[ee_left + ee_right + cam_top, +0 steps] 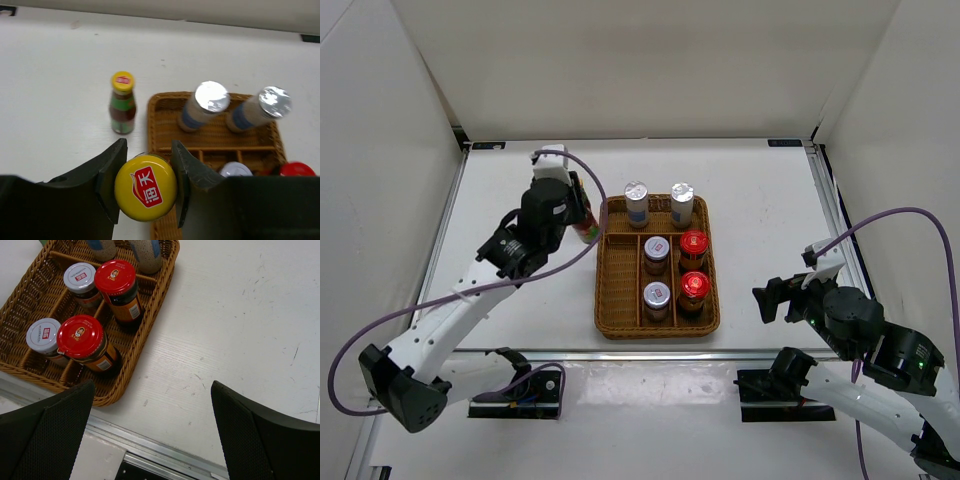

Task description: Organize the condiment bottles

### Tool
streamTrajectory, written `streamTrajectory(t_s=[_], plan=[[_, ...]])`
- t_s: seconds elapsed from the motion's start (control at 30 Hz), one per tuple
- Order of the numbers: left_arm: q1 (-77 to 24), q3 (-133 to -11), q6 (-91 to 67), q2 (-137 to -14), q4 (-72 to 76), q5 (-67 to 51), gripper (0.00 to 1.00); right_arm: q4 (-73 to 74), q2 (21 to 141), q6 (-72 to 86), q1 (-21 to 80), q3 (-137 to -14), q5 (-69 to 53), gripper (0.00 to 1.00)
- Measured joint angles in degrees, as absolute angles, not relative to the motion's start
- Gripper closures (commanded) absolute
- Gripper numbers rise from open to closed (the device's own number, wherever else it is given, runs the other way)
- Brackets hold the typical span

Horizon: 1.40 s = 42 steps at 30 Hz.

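Just left of the wicker tray (655,328), gripping one yellow-capped bottle (145,187) between the closed left fingers (116,160). Beyond it, upright on the tabletop (60,100): the second yellow-capped bottle (122,102). Holding the right fingers (70,415) spread wide, empty. Inside the tray: white shakers (636,203) at the back, silver-lidded jars (656,249), red-lidded jars (693,243).

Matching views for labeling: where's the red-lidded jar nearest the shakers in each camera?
Top external: red-lidded jar in the tray's right column, next to the shakers.
Left wrist: only its lid shows, low at the right edge.
Right wrist: upper left, the farther of two red lids.
Shared landmark: the wicker tray.
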<state>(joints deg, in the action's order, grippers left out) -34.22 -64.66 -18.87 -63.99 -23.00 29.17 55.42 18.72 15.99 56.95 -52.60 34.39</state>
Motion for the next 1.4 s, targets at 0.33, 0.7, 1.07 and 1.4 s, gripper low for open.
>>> streamTrajectory(t_s=[0.33,0.7,1.07,1.4], plan=[[-47.5,-63.6,-21.5,-63.4,-26.8,29.4,0.89,55.4,18.7,16.0,56.9,-52.6,34.4,0.00],[-49.9,-55.0,-22.7,-69.1,-20.5,31.7,0.89,55.4,18.7,16.0,56.9,-52.6,34.3,0.00],[-49.3,-55.1,-19.4,-80.6,-8.3,34.6,0.89,55.4,18.7,16.0,56.9,-52.6,34.3,0.00],[-47.8,-56.7,-19.4,-85.1,-2.4,35.9,0.27,55.4,18.7,16.0,56.9,-52.6,34.3,0.00]])
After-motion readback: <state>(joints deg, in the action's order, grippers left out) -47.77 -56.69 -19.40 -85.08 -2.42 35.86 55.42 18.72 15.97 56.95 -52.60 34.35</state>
